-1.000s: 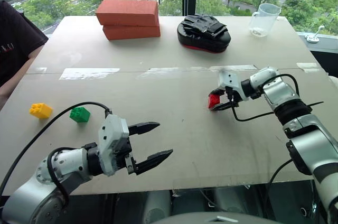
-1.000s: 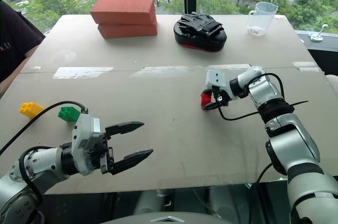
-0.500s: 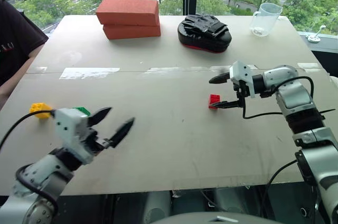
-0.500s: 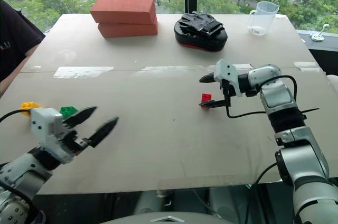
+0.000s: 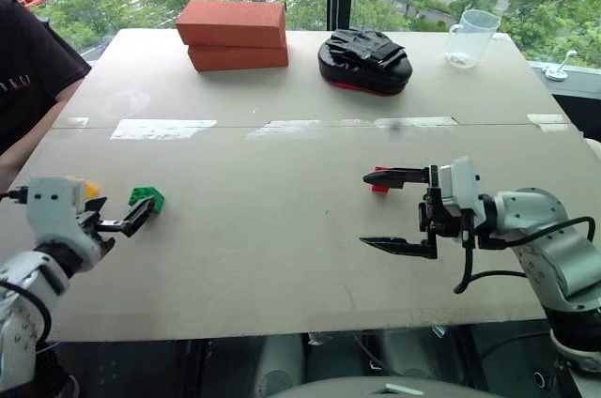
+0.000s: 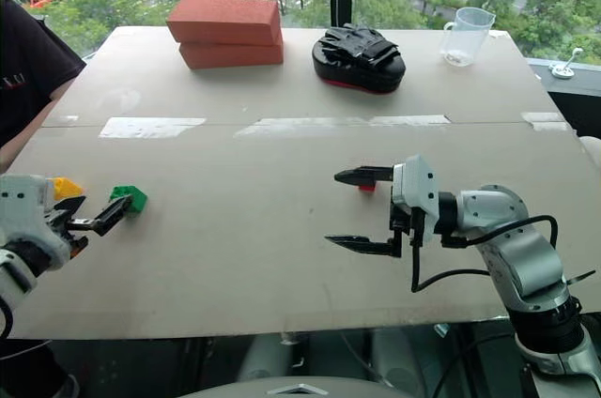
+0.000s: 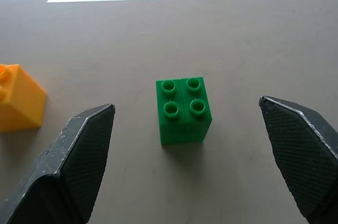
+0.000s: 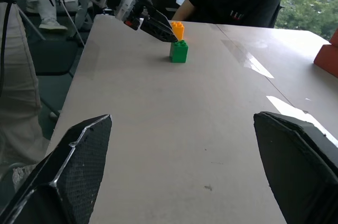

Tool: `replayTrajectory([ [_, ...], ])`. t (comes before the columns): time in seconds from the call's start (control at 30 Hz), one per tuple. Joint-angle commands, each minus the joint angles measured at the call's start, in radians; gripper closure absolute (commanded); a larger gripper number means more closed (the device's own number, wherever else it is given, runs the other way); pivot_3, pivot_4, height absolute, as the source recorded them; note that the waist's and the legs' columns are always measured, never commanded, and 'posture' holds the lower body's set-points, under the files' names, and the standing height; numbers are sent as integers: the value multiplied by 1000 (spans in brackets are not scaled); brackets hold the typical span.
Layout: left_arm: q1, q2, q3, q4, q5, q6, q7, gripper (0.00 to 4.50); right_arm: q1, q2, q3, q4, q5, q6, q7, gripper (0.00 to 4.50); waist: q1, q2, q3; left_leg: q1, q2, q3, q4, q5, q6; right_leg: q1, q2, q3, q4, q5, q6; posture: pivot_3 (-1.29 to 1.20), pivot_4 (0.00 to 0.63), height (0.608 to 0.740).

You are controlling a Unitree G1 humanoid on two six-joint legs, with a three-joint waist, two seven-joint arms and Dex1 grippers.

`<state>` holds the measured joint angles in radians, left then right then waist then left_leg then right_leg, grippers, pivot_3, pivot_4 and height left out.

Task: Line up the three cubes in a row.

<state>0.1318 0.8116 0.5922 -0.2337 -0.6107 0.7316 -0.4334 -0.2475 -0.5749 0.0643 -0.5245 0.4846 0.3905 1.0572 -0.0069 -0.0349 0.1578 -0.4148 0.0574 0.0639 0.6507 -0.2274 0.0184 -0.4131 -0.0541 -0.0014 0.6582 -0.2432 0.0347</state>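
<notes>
The green cube [image 7: 183,110] stands on the table at the left, between the spread fingers of my open left gripper [image 5: 127,213], which touches nothing. Just left of it sits the yellow cube [image 7: 18,99], partly hidden behind the left gripper in the eye views. The red cube [image 6: 365,186] lies right of the table's middle, alone, just behind the upper finger of my right gripper [image 5: 364,208]. That gripper points left, is open and holds nothing. In the right wrist view the green cube [image 8: 178,51] and the yellow cube [image 8: 178,28] show far off.
Two red-orange bricks [image 5: 235,34] are stacked at the back left. A black padded mitt [image 5: 364,60] and a clear jug [image 5: 470,38] stand along the back edge. A person in a black shirt [image 5: 23,69] sits at the table's left side. Tape strips [image 5: 161,129] cross the table.
My left gripper swung left and now frames the green cube. My right gripper let go of the red cube, opened wide and drew back toward the front edge.
</notes>
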Motion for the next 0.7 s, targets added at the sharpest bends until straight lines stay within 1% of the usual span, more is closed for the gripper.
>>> replayTrajectory([
  [0.03, -48, 35, -37, 63, 47, -3, -21, 0, 23, -22, -30, -54, 8, -2, -39, 94, -2, 0, 0, 0, 0, 0, 0, 0, 0, 0, 0, 0, 0, 0, 0, 0, 150, 740],
  [0.07, -61, 42, -53, 84, 59, -8, -33, 0, 30, -27, -30, -59, 7, -3, -46, 94, -2, 0, 0, -1, 0, 1, -2, 0, 0, 0, 0, 0, -1, 0, 0, 0, 150, 740],
  [0.17, -104, 59, -96, 164, 104, -17, -52, 795, 43, -39, -31, -69, 8, -3, -70, 0, -4, 0, 1, -1, 0, 1, -4, 0, 0, -1, 1, -1, -1, 0, 0, 0, 150, 740],
  [0.27, -124, 55, -109, 198, 121, -33, -83, 2282, 49, -54, -37, -75, 16, -2, -83, 0, -6, -1, 1, -1, 0, 1, -6, 0, 0, -1, 2, -1, -1, 0, 0, 0, 150, 740],
  [0.33, -134, 50, -115, 211, 127, -47, -101, 3065, 50, -63, -39, -76, 18, -3, -90, 0, -4, -1, 1, -1, 0, 1, -6, 0, 0, -1, 2, -1, -1, 0, 0, 0, 150, 740],
  [0.37, -138, 47, -115, 213, 128, -55, -111, 3189, 50, -67, -40, -76, 19, -3, -94, 0, -4, -1, 1, -1, 0, 0, -6, 0, 0, -1, 2, -2, -1, 0, 0, 0, 150, 740],
  [0.43, -149, 39, -112, 197, 115, -74, -142, 3179, 52, -73, -43, -77, 23, -3, -102, 0, -3, -1, 1, -1, 0, 0, -5, 0, 0, -1, 1, -1, -1, 0, 0, 0, 150, 740],
  [0.53, -188, 31, -144, 74, 22, -71, -252, 3179, 69, -82, -62, -76, 21, -11, -119, 0, 4, -4, 2, -1, 0, 0, -4, 0, 0, -1, 0, -1, -1, 0, 0, 0, 150, 740],
  [0.57, -204, 25, -168, 43, 24, -91, -270, 3179, 78, -86, -70, -74, 19, -17, -122, 0, 9, -4, 3, -2, 0, -1, -3, 0, 0, -1, -1, -2, -1, 0, 0, 0, 150, 740],
  [0.6, -221, 25, -205, 24, 23, -124, -326, 3179, 90, -91, -84, -73, 23, -19, -122, 0, 15, -4, 3, -2, 0, -1, -3, 0, 0, -1, -1, -2, -1, 0, 0, 0, 150, 740],
  [0.63, -239, 45, -254, 11, 18, -125, -393, 3179, 102, -97, -97, -70, 26, -24, -119, 0, 21, -4, 3, -2, 0, -1, -2, 0, 0, -1, -1, -2, -1, 0, 0, 0, 150, 740],
  [0.7, -304, 79, -378, 18, 62, -175, -517, 3179, 125, -111, -121, -65, 32, -32, -109, 0, 23, -4, 3, -2, -1, 0, -2, 0, 0, 0, -2, -1, -1, 0, 0, 0, 150, 740],
])
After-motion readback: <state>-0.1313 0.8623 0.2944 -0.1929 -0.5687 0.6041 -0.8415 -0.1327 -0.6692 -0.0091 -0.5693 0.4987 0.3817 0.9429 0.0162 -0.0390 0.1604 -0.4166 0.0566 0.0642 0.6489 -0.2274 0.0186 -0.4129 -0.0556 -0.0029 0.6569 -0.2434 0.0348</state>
